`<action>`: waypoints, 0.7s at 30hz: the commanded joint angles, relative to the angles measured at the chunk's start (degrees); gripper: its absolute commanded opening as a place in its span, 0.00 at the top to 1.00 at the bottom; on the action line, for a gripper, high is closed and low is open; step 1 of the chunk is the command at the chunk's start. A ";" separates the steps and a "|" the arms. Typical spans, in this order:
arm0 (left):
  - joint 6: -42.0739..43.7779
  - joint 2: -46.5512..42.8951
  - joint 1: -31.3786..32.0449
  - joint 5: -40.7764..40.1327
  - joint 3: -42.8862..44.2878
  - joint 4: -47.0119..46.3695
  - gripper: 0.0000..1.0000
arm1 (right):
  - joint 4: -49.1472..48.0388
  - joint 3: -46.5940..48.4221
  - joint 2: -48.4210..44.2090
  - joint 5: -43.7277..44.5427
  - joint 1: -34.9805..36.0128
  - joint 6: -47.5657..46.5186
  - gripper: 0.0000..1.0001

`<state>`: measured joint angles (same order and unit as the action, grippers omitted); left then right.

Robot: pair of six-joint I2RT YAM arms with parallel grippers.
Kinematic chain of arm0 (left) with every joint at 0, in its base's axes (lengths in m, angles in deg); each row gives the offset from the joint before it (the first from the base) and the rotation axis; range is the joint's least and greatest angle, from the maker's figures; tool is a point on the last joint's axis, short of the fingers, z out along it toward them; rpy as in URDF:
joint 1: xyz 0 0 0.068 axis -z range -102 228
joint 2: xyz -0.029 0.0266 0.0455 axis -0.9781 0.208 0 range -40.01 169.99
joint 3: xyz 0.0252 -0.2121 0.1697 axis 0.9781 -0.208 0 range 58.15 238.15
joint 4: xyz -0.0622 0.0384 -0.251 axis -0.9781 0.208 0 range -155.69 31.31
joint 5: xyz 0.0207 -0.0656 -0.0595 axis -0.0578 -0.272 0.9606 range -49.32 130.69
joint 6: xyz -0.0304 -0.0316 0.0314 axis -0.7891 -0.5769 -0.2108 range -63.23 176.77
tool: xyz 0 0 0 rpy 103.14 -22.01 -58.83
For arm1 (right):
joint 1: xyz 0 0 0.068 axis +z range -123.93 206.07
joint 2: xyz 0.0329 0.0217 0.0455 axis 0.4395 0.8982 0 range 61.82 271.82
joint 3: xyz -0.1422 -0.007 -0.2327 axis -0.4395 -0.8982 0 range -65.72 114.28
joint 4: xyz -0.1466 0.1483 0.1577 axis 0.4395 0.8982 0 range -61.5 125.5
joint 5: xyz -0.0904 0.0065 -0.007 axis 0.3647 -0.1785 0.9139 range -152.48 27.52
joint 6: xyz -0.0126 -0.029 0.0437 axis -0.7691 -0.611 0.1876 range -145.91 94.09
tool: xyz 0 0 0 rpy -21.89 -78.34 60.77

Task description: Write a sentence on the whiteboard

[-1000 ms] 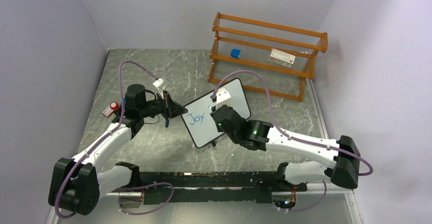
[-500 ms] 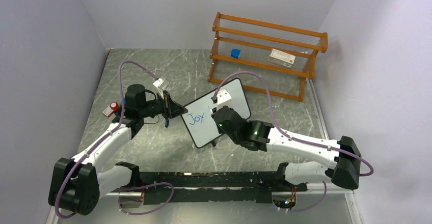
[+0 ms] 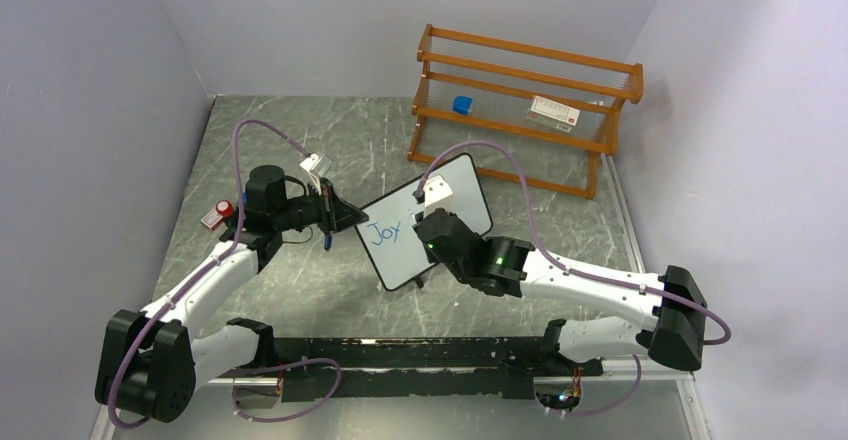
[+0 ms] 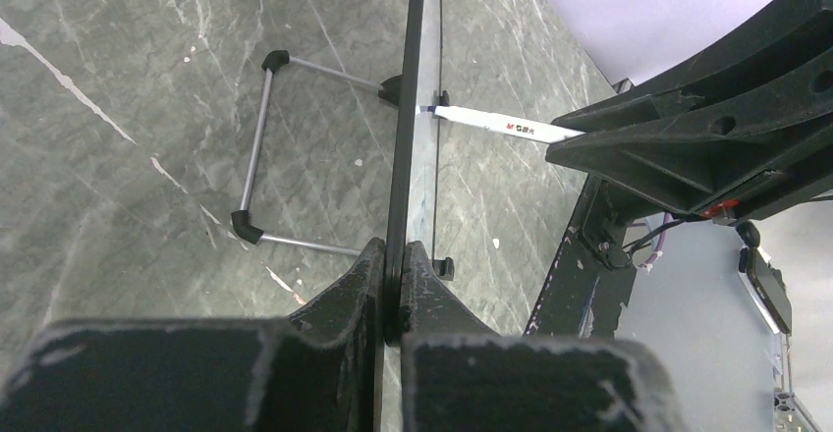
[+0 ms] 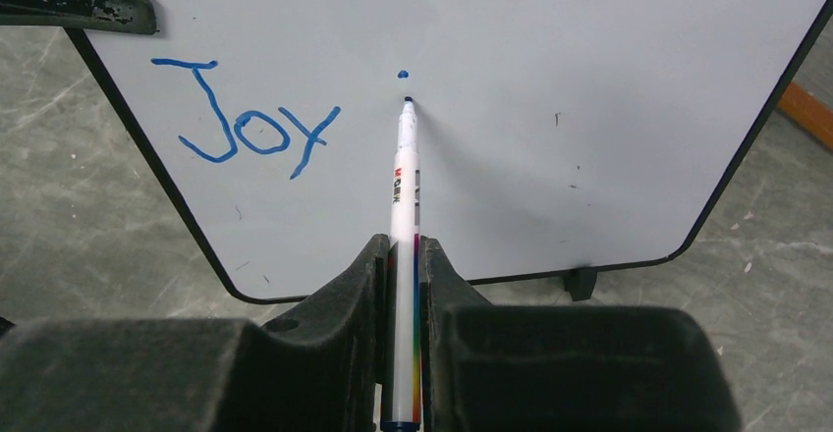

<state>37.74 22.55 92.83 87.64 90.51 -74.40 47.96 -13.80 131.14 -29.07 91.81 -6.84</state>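
Observation:
The whiteboard stands tilted in the middle of the table, black-framed. My left gripper is shut on its left edge; in the left wrist view the frame is pinched between the jaws. "Joy" is written in blue at the board's left, with a small blue dot to its right. My right gripper is shut on a white marker. The marker's blue tip touches the board just below the dot. From above, the right gripper hides the board's middle.
An orange wooden rack stands at the back right, holding a blue object and a white-and-red box. A red-capped item lies left of the left arm. The board's wire stand rests on the table behind it.
The right arm has shifted very slightly. The board, the left gripper and the writing look the same.

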 commanded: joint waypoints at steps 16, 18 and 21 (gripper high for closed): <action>2.89 1.33 -0.95 -5.29 -0.45 2.99 0.95 | 4.85 -1.03 -1.06 -2.04 -0.24 2.98 1.00; 2.82 1.17 -0.99 -5.26 -0.52 2.91 0.95 | 4.94 -1.03 -1.43 -1.99 -0.08 2.95 1.00; 2.98 1.23 -0.95 -5.30 -0.47 3.04 0.95 | 5.46 -0.96 -2.00 -1.35 -0.16 3.05 1.00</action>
<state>37.72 22.53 92.83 87.78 90.51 -74.42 51.92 -13.98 130.75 -30.87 91.81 -4.45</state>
